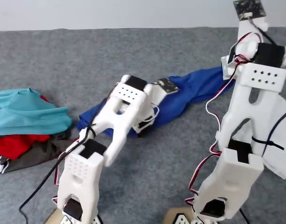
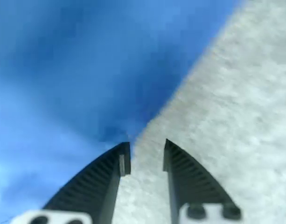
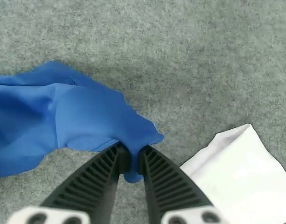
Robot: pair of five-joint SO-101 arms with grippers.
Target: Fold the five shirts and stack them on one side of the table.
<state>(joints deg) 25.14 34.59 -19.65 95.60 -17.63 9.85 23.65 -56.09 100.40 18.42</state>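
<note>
A blue shirt [image 1: 194, 88] lies stretched across the middle of the grey table. My right gripper [image 3: 133, 161] is shut on one bunched end of the blue shirt [image 3: 63, 121], which is lifted off the table at the right. My left gripper [image 2: 145, 156] is open and low at the near edge of the shirt's middle part, with one finger [image 2: 117, 168] over the blue cloth [image 2: 63, 70] and the other over bare table. In the high view the left gripper [image 1: 145, 125] sits at the near edge of the shirt.
At the left edge of the table lies a pile: a teal shirt [image 1: 28, 112] on top, a red one [image 1: 12, 144] and a dark one [image 1: 40, 154] beneath. A white shirt [image 3: 240, 168] [image 1: 285, 165] lies at the right, partly behind the right arm.
</note>
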